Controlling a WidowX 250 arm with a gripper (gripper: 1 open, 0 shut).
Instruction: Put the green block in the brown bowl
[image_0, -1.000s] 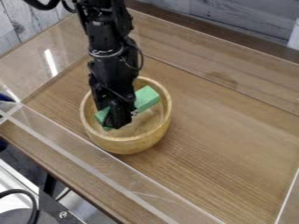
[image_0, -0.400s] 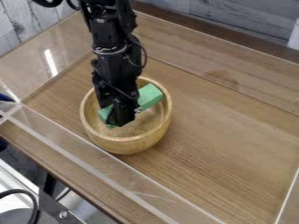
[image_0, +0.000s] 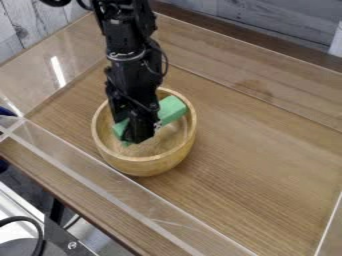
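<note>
Gripper (image_0: 138, 128) points straight down into the brown bowl (image_0: 163, 158), jaws clamped on the green block (image_0: 166, 109). Block sits inside the bowl, tilted, its upper end poking toward the rim at about 1 o'clock and its lower end hidden behind the black fingers (image_0: 135, 125). Bowl rests on the wooden table (image_0: 254, 150), left of centre, with a clear wall (image_0: 80, 170) running along the 7 o'clock side.

The single black arm (image_0: 123, 40) comes down from the far left of the scene, its wrist upright and the gripper (image_0: 135, 128) pointing straight down, the dark fingers (image_0: 139, 126) held apart by the block's width and clamped on the green block (image_0: 168, 109).
</note>
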